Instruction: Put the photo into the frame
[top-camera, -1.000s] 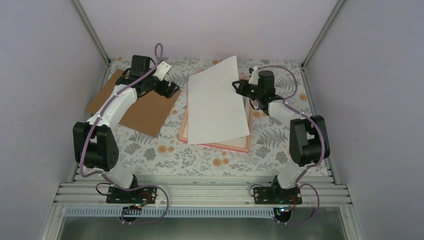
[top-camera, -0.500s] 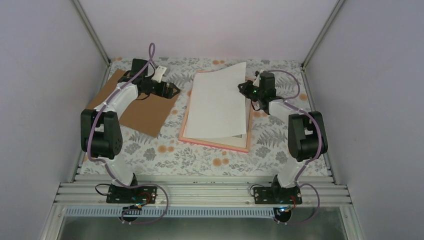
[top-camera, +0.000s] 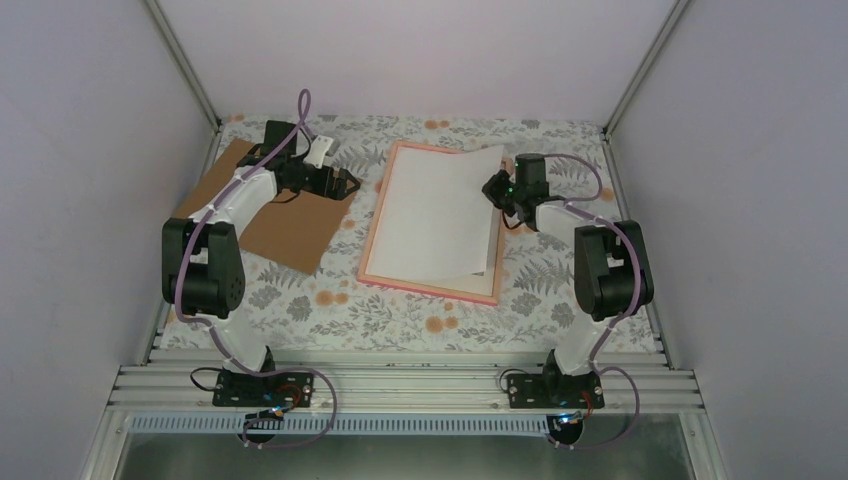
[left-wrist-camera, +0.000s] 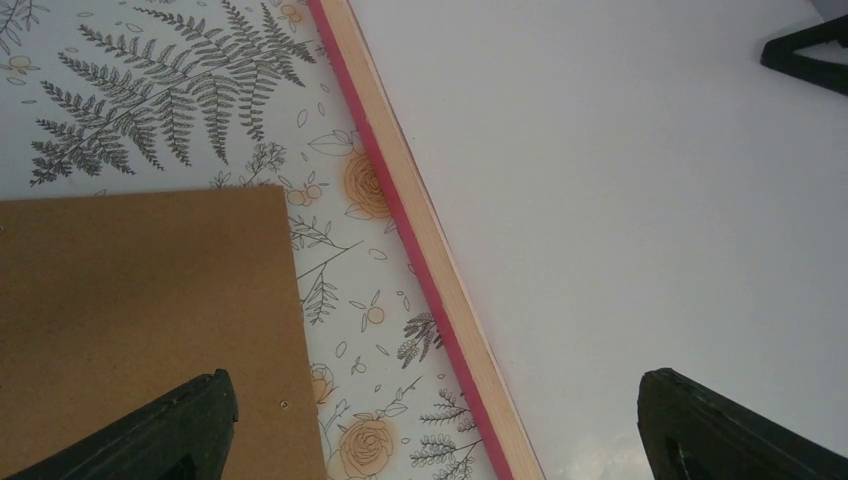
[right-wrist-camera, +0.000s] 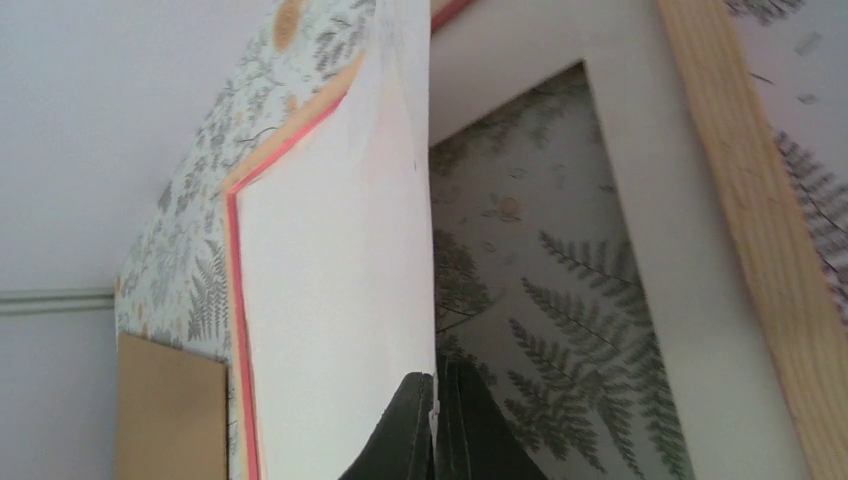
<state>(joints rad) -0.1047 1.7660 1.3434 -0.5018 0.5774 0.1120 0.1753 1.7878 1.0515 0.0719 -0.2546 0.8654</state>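
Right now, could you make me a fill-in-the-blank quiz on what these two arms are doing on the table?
1. The right gripper is shut on the edge of the white ____.
2. The left gripper hovers with jaws ____, holding nothing.
3. The brown cardboard board lies to the ____ of the pink frame.
Missing words: photo; open; left.

The floral-patterned table (top-camera: 400, 310) carries the pink frame (top-camera: 430, 290) and, beside it, a brown cardboard board (top-camera: 300, 225).

Printed face of photo (top-camera: 435, 215) hidden, white back only. Pane of frame (top-camera: 430, 289) mostly covered, left of right jaws. Beside left jaws, cardboard board (left-wrist-camera: 130, 320) cut off.
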